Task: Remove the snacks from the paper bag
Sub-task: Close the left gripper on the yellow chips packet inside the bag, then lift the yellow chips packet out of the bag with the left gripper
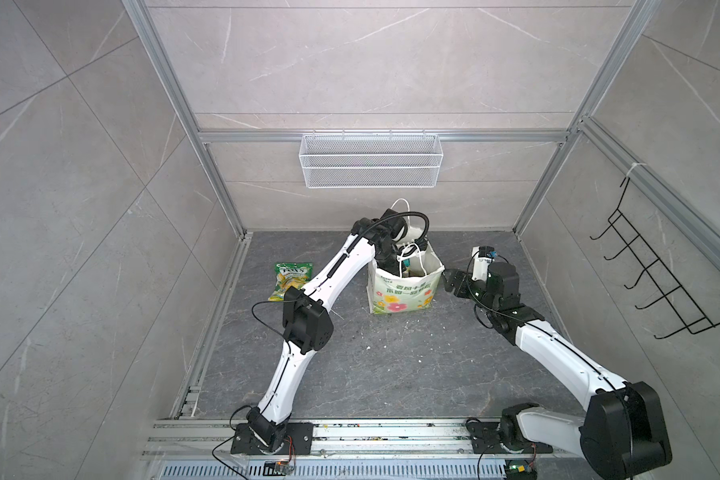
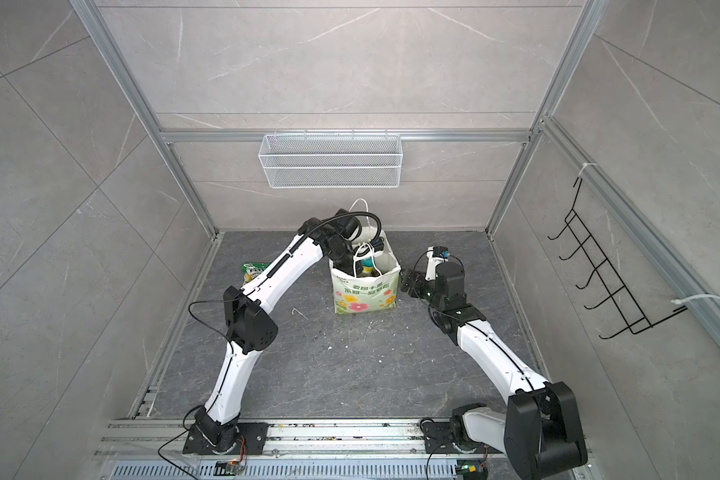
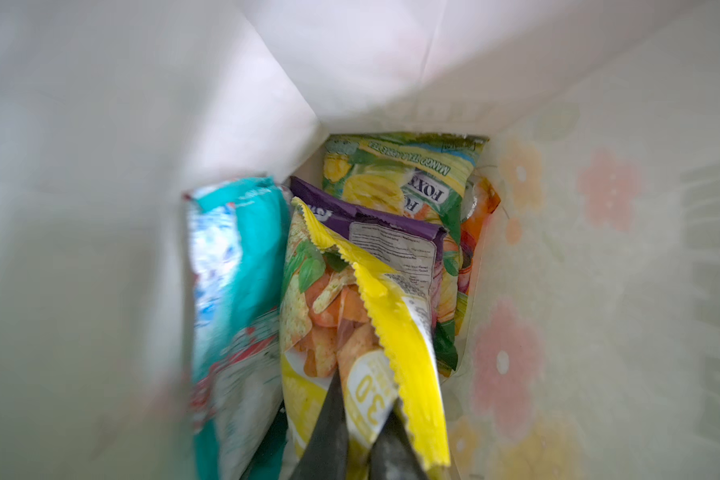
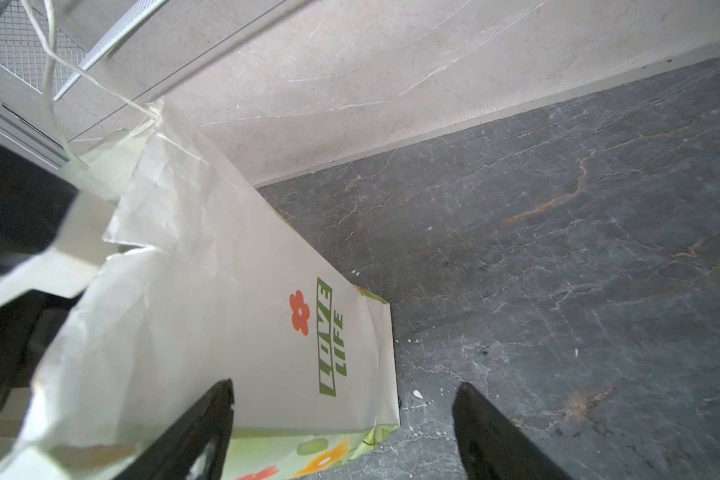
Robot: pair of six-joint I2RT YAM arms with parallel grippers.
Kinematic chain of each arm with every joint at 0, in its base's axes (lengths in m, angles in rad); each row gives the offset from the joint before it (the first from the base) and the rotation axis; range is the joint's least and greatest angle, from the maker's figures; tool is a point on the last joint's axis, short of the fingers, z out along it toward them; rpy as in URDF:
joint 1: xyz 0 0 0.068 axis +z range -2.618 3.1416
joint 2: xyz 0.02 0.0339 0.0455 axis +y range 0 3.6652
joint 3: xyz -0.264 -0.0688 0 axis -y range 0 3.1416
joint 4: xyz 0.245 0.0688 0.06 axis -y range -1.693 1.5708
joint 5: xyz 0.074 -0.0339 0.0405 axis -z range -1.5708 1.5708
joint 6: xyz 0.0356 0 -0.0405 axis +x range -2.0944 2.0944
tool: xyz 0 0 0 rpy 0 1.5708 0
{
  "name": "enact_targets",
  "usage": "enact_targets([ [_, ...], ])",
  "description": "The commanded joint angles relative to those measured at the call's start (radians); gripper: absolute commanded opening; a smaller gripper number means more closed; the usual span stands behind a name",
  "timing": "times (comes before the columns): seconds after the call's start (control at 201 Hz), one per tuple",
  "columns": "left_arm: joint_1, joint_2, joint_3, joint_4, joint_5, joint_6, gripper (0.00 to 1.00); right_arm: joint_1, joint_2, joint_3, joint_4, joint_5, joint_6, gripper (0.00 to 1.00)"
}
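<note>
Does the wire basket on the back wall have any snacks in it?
No, in both top views the wire basket shows only bare white mesh, with no packet inside.

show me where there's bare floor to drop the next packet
Free: floor in front of the paper bag, between the arms. Tighter: between bag and green packet, under the left arm. Crowded: inside the bag, left claw shut on yellow packet.
</note>
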Motion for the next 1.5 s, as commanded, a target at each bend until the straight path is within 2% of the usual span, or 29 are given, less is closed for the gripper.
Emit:
enact_targets([
  [0.0, 0.0, -0.122, -0.001, 0.051, -0.014, -0.017, 0.0, -0.001, 0.007, 0.027, -0.007, 0.001, 0.012, 0.84],
  [0.204, 0.0, -0.175, -0.008, 0.077, -0.048, -0.036, 0.0, -0.001, 0.033, 0.043, 0.009, -0.008, 0.024, 0.84],
  [0.662, 0.004, -0.279, -0.039, 0.151, -0.038, -0.089, 0.0, -0.001, 0.072, 0.069, 0.021, -0.027, 0.037, 0.84],
  [0.971, 0.005, -0.493, -0.233, 0.391, -0.081, -0.187, 0.0, -0.001, 0.002, 0.063, 0.031, -0.043, -0.02, 0.84],
  [1.11, 0.005, -0.618, -0.387, 0.546, -0.195, -0.233, 0.0, -0.001, -0.053, 0.09, 0.029, -0.077, -0.077, 0.85],
  [1.219, 0.005, -0.692, -0.453, 0.594, -0.33, -0.274, 0.0, -0.001, -0.082, 0.116, 0.016, -0.1, -0.098, 0.85],
  [1.428, 0.011, -0.695, -0.449, 0.498, -0.717, -0.331, 0.0, 0.0, -0.074, 0.118, 0.028, -0.124, -0.095, 0.85],
  [1.498, 0.039, -0.659, -0.436, 0.411, -0.771, -0.381, 0.0, 0.001, -0.068, 0.107, 0.034, -0.126, -0.09, 0.84],
])
